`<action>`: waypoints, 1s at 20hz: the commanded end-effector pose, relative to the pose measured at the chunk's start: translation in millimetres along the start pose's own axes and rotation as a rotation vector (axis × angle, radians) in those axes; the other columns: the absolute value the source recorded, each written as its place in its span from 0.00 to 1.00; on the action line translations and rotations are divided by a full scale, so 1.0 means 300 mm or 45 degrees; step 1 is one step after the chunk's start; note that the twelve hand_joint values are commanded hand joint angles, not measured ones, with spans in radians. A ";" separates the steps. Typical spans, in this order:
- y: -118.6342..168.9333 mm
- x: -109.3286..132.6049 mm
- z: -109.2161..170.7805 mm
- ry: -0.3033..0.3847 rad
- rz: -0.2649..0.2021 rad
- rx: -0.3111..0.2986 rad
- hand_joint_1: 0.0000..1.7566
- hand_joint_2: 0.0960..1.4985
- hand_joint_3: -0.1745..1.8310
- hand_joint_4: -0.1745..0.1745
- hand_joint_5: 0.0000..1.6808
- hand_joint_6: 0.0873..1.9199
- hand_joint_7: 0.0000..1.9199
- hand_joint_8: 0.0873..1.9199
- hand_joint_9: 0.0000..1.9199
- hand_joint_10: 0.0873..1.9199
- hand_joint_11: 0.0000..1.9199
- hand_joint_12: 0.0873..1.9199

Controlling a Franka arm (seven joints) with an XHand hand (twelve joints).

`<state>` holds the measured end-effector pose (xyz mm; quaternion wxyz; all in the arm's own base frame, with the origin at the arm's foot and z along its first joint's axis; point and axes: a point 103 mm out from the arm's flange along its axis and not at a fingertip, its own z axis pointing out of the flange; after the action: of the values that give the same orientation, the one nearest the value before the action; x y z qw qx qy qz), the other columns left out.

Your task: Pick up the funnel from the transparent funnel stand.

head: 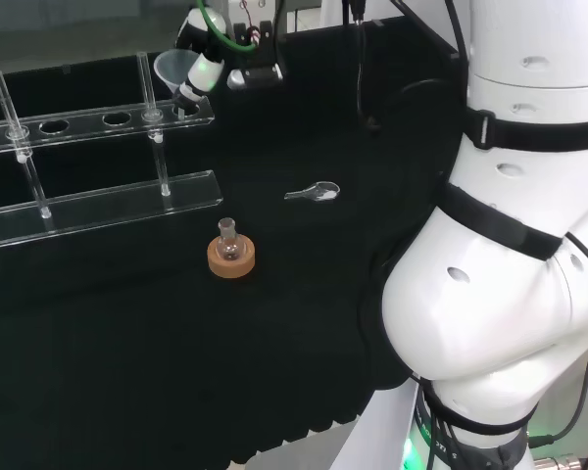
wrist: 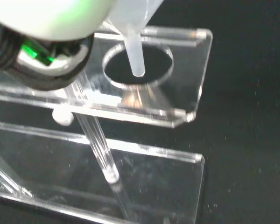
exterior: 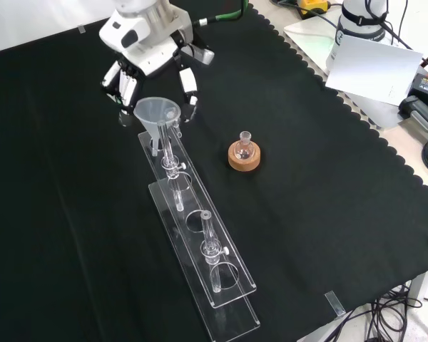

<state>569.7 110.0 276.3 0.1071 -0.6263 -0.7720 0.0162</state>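
My hand is at the far end of the clear stand, at the top of the front view. My fingers are curled around the funnel and hold it at its wide mouth, some on each side of it. In the wrist view the thin spout of the funnel is above the round hole in the upper plate of the stand, and its tip is over the opening, not deep inside it. In the head view the funnel stands higher than the upper plate, near the right end of the stand.

The stand is two clear plates, one above the other, with thin glass tubes set in the upper one, and it lies on the black cloth of the counter. A small round flask sits upright on a cork ring, apart from the stand, on its right side in the front view. In the head view a small clear spoon-like piece lies on the cloth, to the right of the flask.
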 end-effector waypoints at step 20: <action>-0.187 0.077 -0.232 -0.003 0.041 -0.158 0.53 0.20 0.44 0.47 0.42 0.00 0.46 0.22 0.50 0.16 0.19 0.68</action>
<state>535.2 115.9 354.7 0.0707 -0.6292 -0.7735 -0.0297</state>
